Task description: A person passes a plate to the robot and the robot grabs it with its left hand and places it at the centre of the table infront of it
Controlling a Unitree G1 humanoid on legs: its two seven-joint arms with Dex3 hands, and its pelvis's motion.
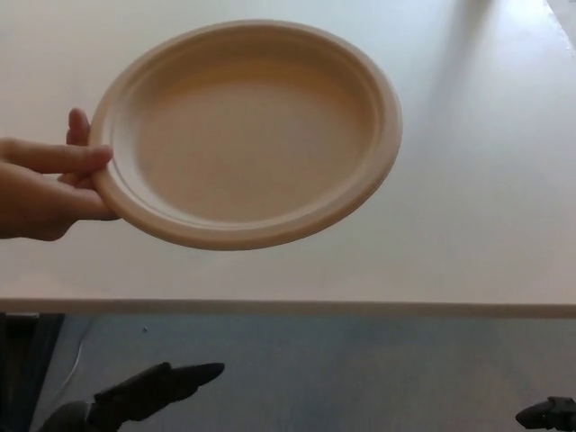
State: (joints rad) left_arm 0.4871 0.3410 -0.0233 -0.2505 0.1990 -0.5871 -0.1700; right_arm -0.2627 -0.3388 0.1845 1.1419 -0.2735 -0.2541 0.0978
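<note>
— Where is the plate (247, 133)?

— Held in the air above the pale worktop (468, 198), pinched at its left rim by a person's hand (45, 189), thumb on top.

— And the robot's hands?

— The left hand (144, 394) sits low, below the worktop's near edge, over the grey floor (360, 369), its fingers (193, 373) stretched out and holding nothing. Of the right hand (547, 413) only a dark tip shows at the bottom corner; I cannot tell its state.

— Anything between?

— Only the worktop's edge.
</note>
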